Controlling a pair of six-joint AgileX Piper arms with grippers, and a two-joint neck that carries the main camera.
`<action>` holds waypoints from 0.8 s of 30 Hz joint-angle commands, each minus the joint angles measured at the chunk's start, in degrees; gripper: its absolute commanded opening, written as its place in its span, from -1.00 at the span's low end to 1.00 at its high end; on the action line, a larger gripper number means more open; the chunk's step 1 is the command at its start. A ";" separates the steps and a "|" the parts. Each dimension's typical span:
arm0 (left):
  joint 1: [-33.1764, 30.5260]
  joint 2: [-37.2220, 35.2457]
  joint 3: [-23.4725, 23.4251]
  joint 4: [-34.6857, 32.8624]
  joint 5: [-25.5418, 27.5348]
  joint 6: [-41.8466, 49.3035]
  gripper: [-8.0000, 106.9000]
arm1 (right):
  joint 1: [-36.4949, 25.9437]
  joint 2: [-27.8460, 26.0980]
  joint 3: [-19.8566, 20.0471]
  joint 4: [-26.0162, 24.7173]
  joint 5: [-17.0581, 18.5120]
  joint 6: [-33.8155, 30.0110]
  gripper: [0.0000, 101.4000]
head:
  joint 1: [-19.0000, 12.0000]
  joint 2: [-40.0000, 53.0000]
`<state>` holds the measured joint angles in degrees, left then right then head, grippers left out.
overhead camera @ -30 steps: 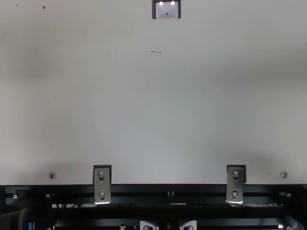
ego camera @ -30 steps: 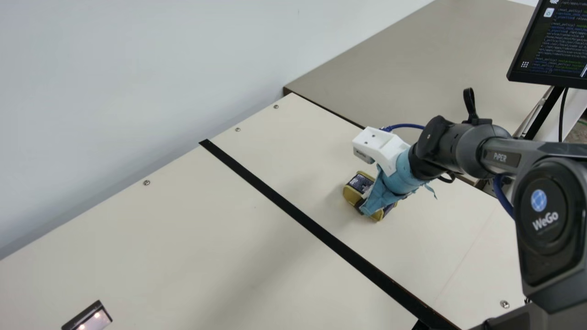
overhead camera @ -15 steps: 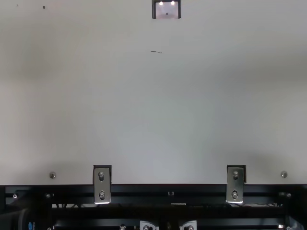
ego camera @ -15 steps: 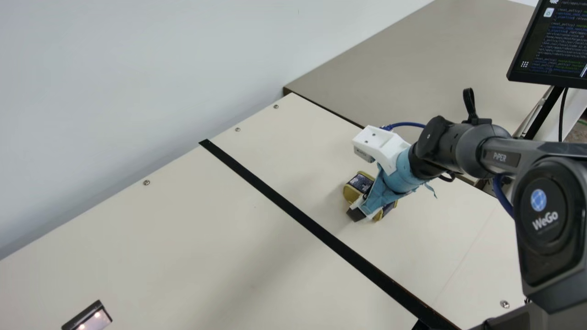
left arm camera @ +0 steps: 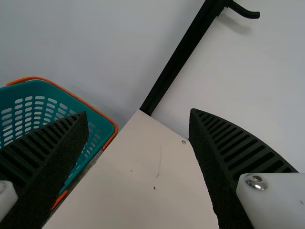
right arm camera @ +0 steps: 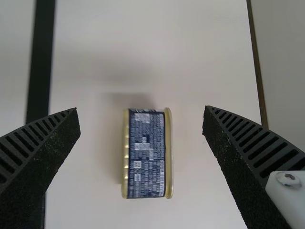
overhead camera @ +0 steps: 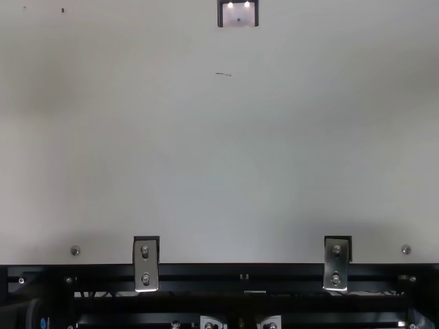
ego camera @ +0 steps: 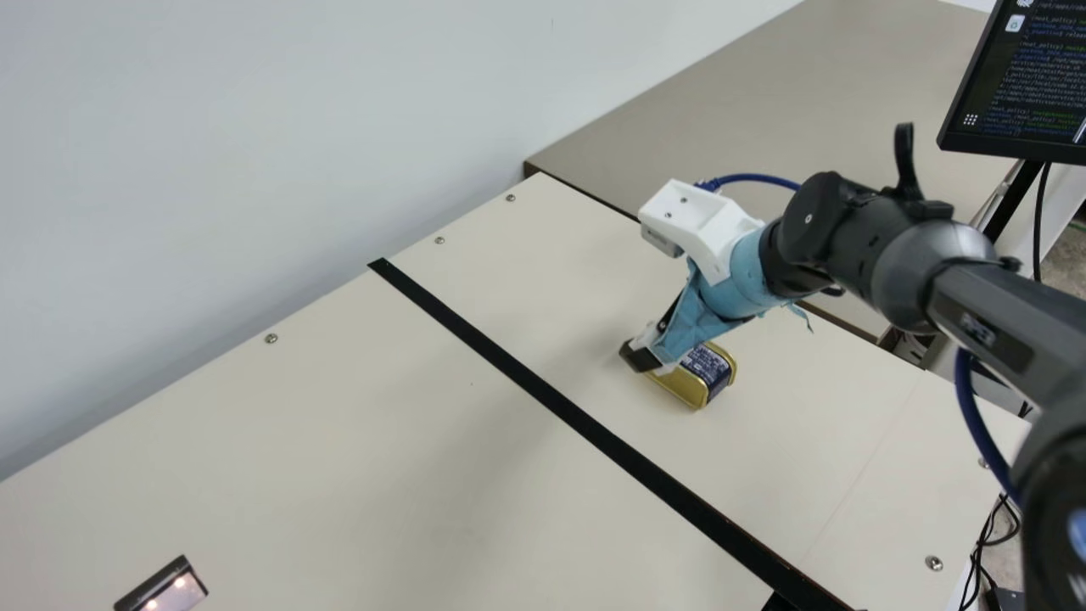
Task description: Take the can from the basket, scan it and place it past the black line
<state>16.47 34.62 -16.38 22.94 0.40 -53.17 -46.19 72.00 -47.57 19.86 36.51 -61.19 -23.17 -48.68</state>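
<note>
In the main view my right gripper (ego camera: 649,350) hangs just above the gold and dark blue can (ego camera: 708,367), hiding part of it. The can stands on the table beyond the black line (ego camera: 543,392), on the side toward the screen. In the right wrist view the gripper (right arm camera: 141,125) is open, with the can (right arm camera: 147,155) between and below its spread fingers, touching neither. The black line (right arm camera: 42,62) runs beside it. My left gripper (left arm camera: 138,121) is open and holds nothing; the teal basket (left arm camera: 107,125) with an orange rim stands beyond one finger.
The scanner with two small lights (ego camera: 170,587) sits at the main view's lower left and at the upper edge of the top view (overhead camera: 238,15). A wall borders the table's far side. Past the table's end are a grey surface (ego camera: 764,102) and a screen (ego camera: 1027,76) on a stand.
My right gripper has opened, letting go of the can, and has risen off it with its arm. The can has stayed in place. The main view's camera and the table have not shifted.
</note>
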 commanded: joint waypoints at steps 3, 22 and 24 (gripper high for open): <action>0.00 0.00 0.00 0.00 0.00 0.00 0.71 | 2.84 -8.58 -0.30 8.52 4.28 -3.33 1.00 | -1.83 -1.60; 0.00 0.00 0.00 0.00 0.00 0.00 0.71 | 13.30 -32.74 10.01 42.02 7.98 0.62 1.00 | -1.83 -1.60; 0.00 0.00 0.00 0.00 0.00 0.01 0.71 | 13.65 -35.24 11.89 44.07 7.86 1.40 1.00 | -1.83 -1.60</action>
<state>16.47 34.62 -16.38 22.94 0.40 -53.08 -32.55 39.11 -37.14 60.67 44.17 -60.10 -22.87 -48.68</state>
